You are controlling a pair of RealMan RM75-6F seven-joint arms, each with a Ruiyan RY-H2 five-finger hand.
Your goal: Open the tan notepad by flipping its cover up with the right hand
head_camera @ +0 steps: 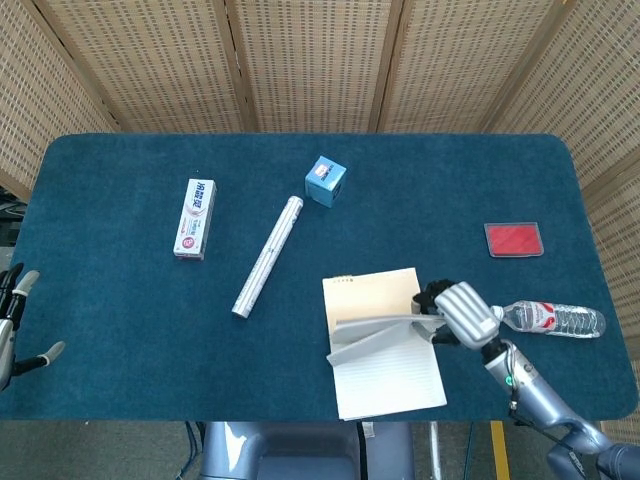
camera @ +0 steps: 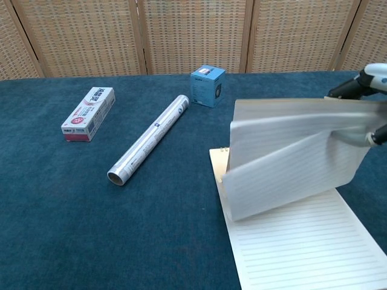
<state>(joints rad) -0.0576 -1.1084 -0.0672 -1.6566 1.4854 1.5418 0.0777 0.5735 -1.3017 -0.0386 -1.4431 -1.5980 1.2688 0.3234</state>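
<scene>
The tan notepad (head_camera: 372,293) lies near the table's front edge, right of centre. Its cover and a few pages (camera: 290,148) are lifted and stand tilted above the pad, with their grey undersides facing the chest view. A lined white page (camera: 302,241) lies exposed underneath. My right hand (head_camera: 456,309) grips the raised edge of the cover at its right side; in the chest view the right hand (camera: 366,81) shows at the top right corner of the lifted sheets. Off the table's left front edge, my left hand (head_camera: 14,327) hangs with its fingers apart, holding nothing.
A toothpaste box (head_camera: 195,218) lies at the left and a silver roll (head_camera: 268,256) lies diagonally beside it. A blue cube box (head_camera: 326,181) stands behind the notepad. A red card (head_camera: 514,239) and a water bottle (head_camera: 555,318) lie to the right of my right hand.
</scene>
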